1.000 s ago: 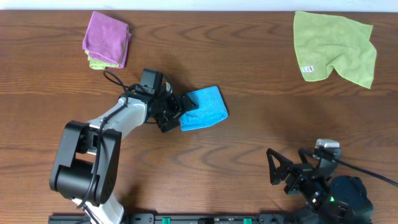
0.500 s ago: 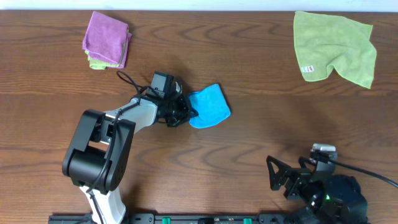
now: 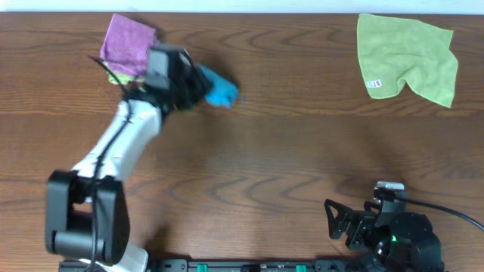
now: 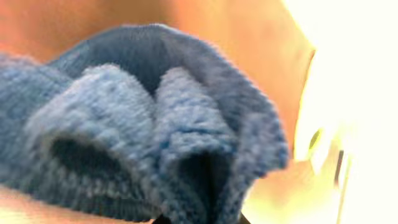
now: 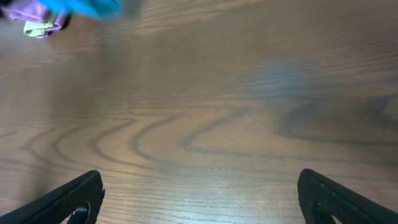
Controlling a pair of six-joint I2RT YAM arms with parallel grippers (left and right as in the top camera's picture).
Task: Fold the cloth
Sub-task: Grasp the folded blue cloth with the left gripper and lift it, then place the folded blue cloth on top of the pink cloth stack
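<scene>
Gripping a crumpled wad of the cloth [image 3: 218,91], the left end effector [image 3: 190,85] looks closed on it, though the bunched fabric hides its fingers in the left wrist view. The cloth sits at the far-left part of the worktop [image 3: 287,151], near the purple folded cloth [image 3: 125,47]. I judge it light, limp and fluffy: it has no stiffness, sags into loose rolls, and will not hold a crease unless laid flat. A pinch at 1 corner or along an edge should serve better than a fistful of the middle. The wood looks smooth and level, with plenty of bare grain in the centre. The yellow-green cloth [image 3: 408,57] lies well apart. The right end effector [image 5: 200,196] is spread wide and holds nothing.
</scene>
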